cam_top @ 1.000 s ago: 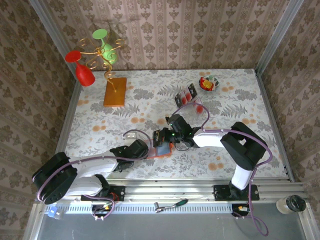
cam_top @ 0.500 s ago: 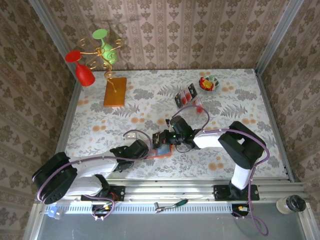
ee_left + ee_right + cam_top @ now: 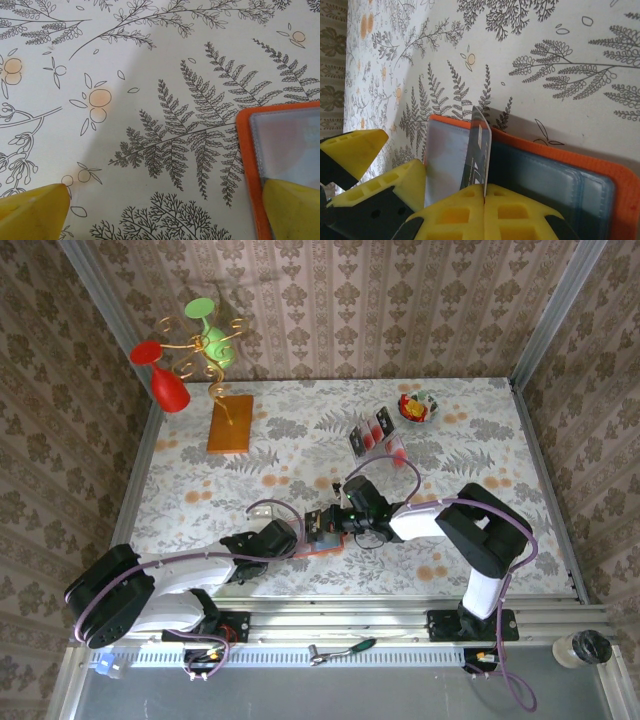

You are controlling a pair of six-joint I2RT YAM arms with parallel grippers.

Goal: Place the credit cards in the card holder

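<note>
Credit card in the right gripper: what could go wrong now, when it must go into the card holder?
1. The credit card stands on edge, pinched at one end by the shut right gripper; it may miss the pocket and bend.
2. The open left gripper has one finger over a corner of the card holder, so the holder may slide when pushed.

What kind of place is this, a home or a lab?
Likely a staged robot test booth: wallpapered panel walls close in a floral-covered table, and two arms bolt to an aluminium rail.
</note>
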